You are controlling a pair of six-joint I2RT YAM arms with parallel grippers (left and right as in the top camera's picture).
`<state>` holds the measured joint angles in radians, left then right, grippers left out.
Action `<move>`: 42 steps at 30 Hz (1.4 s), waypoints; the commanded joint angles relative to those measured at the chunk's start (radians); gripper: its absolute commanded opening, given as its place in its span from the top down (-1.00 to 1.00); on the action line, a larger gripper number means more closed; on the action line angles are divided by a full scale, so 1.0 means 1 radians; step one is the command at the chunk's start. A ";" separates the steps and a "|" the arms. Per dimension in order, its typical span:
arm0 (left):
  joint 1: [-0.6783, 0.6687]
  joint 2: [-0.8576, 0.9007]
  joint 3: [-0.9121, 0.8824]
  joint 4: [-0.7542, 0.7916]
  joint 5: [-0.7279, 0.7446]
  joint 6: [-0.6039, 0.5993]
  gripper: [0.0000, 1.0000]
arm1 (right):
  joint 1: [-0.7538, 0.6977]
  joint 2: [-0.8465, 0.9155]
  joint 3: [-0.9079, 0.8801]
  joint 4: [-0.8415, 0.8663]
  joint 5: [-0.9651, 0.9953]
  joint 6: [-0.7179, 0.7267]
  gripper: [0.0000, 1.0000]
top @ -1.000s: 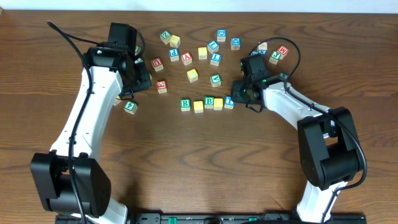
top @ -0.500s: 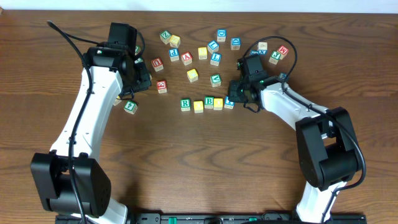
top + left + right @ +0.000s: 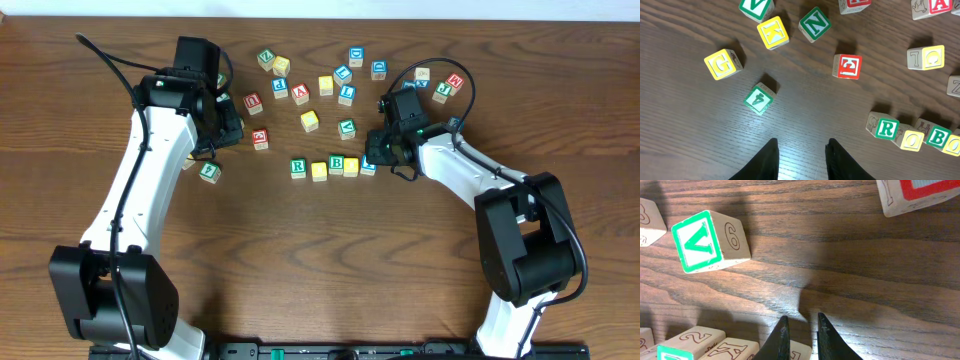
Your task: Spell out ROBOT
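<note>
Five cubes stand in a row at mid-table: green R (image 3: 298, 167), a yellow cube (image 3: 319, 171), green B (image 3: 337, 163), a second yellow cube (image 3: 351, 167) and blue T (image 3: 368, 165). The left wrist view shows R (image 3: 886, 128), the yellow cube (image 3: 912, 141) and B (image 3: 940, 136). My right gripper (image 3: 376, 156) is at the T end of the row. Its fingers (image 3: 801, 317) are almost shut, with only a narrow slit and nothing in it. A pale cube top (image 3: 801, 353) shows just beneath them. My left gripper (image 3: 232, 130) hovers open (image 3: 802, 142) over bare wood, left of the row.
Loose cubes lie scattered behind the row, among them a green V (image 3: 697, 242), a red-faced one (image 3: 920, 195), a red E (image 3: 847, 66), a green cube (image 3: 759, 98) and yellow ones (image 3: 722, 64). More cubes sit toward the table's far edge (image 3: 355, 56).
My right gripper has crept slightly left toward the T end of the row. The left arm has not moved.
</note>
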<state>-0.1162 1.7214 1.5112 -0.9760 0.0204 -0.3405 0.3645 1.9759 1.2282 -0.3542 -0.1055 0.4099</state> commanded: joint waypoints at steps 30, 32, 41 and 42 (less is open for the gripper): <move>-0.001 0.007 -0.004 0.006 -0.006 -0.004 0.38 | 0.027 -0.002 0.068 0.025 -0.030 -0.048 0.67; -0.001 0.007 -0.004 0.006 -0.006 -0.005 0.38 | 0.027 -0.002 0.086 0.029 -0.054 -0.048 0.65; -0.001 0.007 -0.004 0.006 -0.006 -0.005 0.38 | 0.092 0.019 0.089 0.099 -0.080 -0.021 0.71; -0.001 0.007 -0.004 0.006 -0.006 -0.005 0.38 | 0.102 0.025 0.089 0.111 -0.081 -0.019 0.73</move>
<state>-0.1162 1.7214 1.5112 -0.9684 0.0208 -0.3405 0.4301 1.9797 1.3025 -0.2584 -0.1703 0.3779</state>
